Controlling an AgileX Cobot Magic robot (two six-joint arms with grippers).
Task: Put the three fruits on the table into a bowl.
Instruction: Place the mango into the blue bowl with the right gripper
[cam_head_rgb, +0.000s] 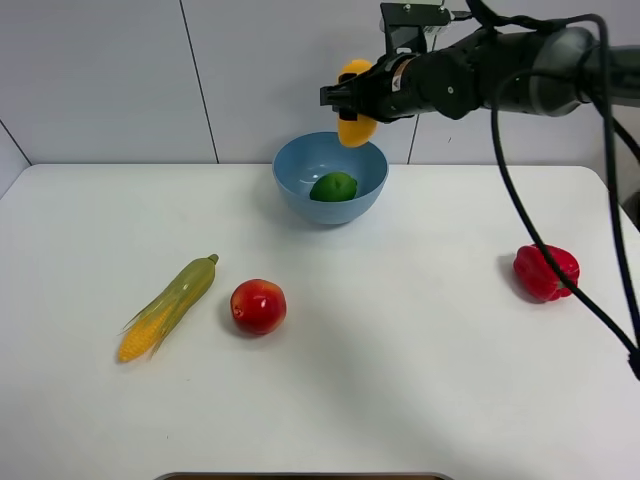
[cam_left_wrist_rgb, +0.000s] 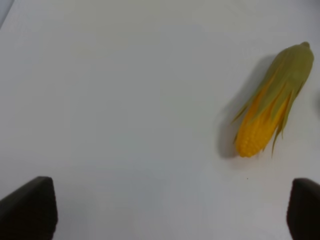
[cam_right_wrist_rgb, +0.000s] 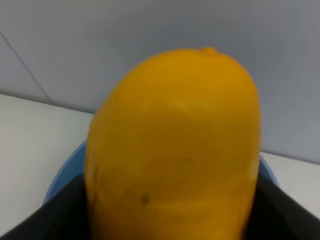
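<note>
While clamped on the oblong yellow-orange mango-like fruit (cam_head_rgb: 357, 131), holds it roughly upright in the air with the right gripper (cam_head_rgb: 345, 97), over the far rim of the round, deep, light blue glossy bowl (cam_head_rgb: 300, 205) at the far middle of the large plain white tabletop (cam_head_rgb: 400, 380). Has the round green lime (cam_head_rgb: 334, 186) lying inside that bowl. Leaves the round red apple (cam_head_rgb: 258, 306) with a yellowish blush on the tabletop, nearer and to the left, well apart from the bowl. Shows the long green-husked yellow corn cob (cam_head_rgb: 168, 308) just left of the apple, not touching it, and the lobed red bell pepper (cam_head_rgb: 546, 272) far off to the right. Carries the left gripper (cam_left_wrist_rgb: 165, 215) with jaws spread wide, grasping nothing, above bare tabletop near the corn cob.
</note>
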